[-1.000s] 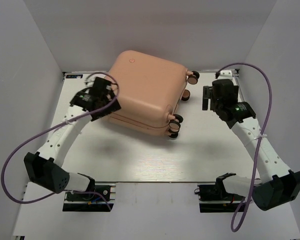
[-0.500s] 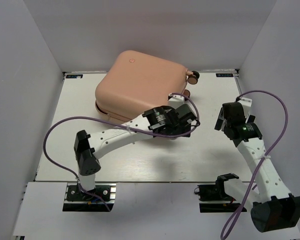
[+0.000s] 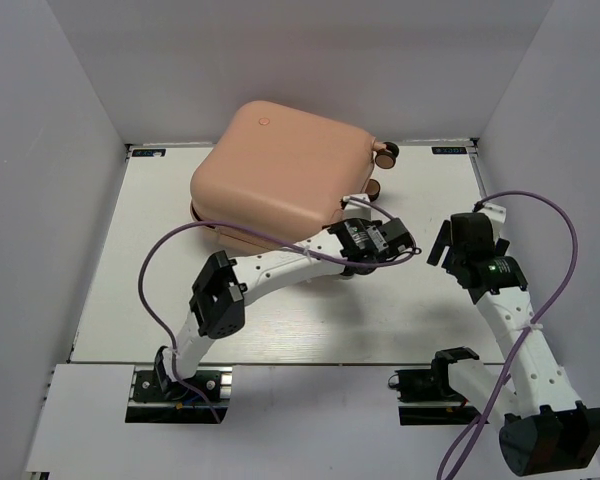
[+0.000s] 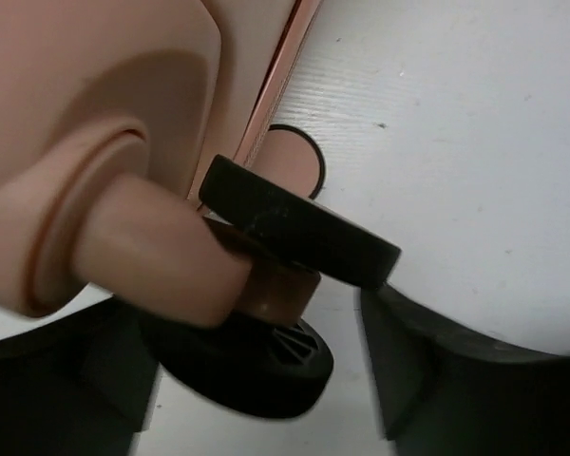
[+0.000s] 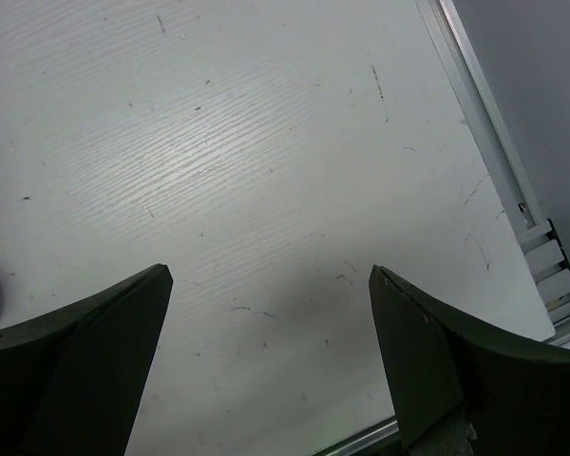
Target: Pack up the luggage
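Bright, even overhead light leaves only faint soft shadows on the white wood-grain table (image 3: 280, 320) beside the pale pink hard-shell suitcase (image 3: 280, 180), while the right wrist view shows its dark fingers (image 5: 76, 370) sharp, in focus, at the lower edge.

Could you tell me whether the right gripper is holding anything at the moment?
No, the right gripper has its fingers apart with only bare table between them.
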`<state>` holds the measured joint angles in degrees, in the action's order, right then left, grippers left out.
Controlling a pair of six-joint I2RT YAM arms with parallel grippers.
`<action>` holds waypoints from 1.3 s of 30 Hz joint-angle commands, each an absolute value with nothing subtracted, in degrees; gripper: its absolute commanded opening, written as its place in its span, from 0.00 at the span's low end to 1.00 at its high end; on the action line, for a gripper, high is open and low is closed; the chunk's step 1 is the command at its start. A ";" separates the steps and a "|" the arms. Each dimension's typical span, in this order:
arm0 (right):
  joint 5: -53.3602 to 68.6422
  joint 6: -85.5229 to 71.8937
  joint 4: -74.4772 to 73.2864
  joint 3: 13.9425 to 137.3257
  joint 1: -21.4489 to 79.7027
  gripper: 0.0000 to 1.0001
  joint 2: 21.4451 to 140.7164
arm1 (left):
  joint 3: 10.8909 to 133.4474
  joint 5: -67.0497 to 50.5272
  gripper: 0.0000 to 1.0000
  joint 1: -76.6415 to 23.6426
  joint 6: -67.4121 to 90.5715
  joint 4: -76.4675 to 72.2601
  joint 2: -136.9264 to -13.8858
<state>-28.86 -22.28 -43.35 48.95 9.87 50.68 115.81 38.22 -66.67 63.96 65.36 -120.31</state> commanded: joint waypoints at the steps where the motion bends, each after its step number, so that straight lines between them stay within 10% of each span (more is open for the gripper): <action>1: -27.78 -22.94 -41.05 48.17 9.49 0.90 48.96 | 118.56 44.21 0.79 -65.31 72.16 66.97 -120.05; 12: -19.01 -18.83 -39.64 47.90 9.67 0.86 49.48 | 116.54 48.25 0.00 -66.71 62.18 70.23 -113.74; 25: 34.75 -3.61 -24.73 41.06 11.16 0.34 52.56 | 116.64 28.50 0.00 -66.71 27.72 71.46 -107.24; 39: 27.17 -9.22 21.93 27.78 26.71 0.32 61.78 | 111.53 20.67 0.00 -63.20 21.89 66.45 -101.60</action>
